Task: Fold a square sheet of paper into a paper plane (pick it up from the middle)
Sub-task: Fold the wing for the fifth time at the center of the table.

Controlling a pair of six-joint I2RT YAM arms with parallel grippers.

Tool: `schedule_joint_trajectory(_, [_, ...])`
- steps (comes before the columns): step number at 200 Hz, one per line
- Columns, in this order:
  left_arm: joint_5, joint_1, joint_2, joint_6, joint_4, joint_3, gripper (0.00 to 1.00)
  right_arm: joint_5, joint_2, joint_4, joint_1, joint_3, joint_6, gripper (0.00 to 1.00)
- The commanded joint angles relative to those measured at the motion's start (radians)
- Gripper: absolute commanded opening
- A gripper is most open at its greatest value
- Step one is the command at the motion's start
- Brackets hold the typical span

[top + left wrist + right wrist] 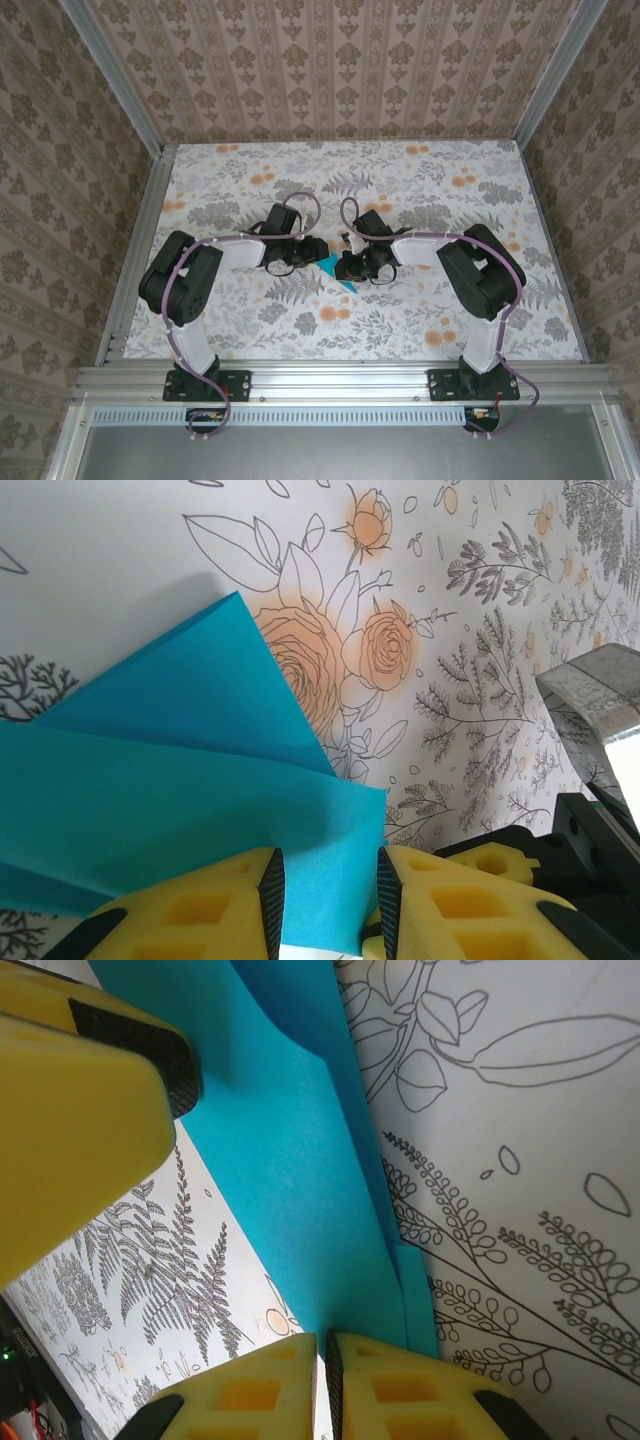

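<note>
Thin, smooth turquoise paper (335,272), creased into layered flaps, on floral table (400,330). Right gripper (322,1348) pinches its edge; left gripper (330,870) fingers apart astride it.

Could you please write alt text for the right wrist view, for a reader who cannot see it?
The right gripper pinches the edge of a folded turquoise sheet of paper over a floral table. A yellow finger of the other arm sits at upper left.
</note>
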State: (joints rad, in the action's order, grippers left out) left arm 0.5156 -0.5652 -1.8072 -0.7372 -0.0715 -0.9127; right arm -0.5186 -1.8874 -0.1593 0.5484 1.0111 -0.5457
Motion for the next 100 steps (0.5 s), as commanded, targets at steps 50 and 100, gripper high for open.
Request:
schedule_joint_trajectory(50, [-0.060, 0.014, -0.025, -0.008, 0.063, -0.020, 0.32, 0.110, -0.053, -0.101, -0.001, -0.003, 0.029, 0.15])
schedule_joint_trajectory(100, [-0.063, 0.028, -0.040, -0.006, 0.066, -0.018, 0.32, 0.116, -0.058, -0.104, -0.001, -0.006, 0.029, 0.15])
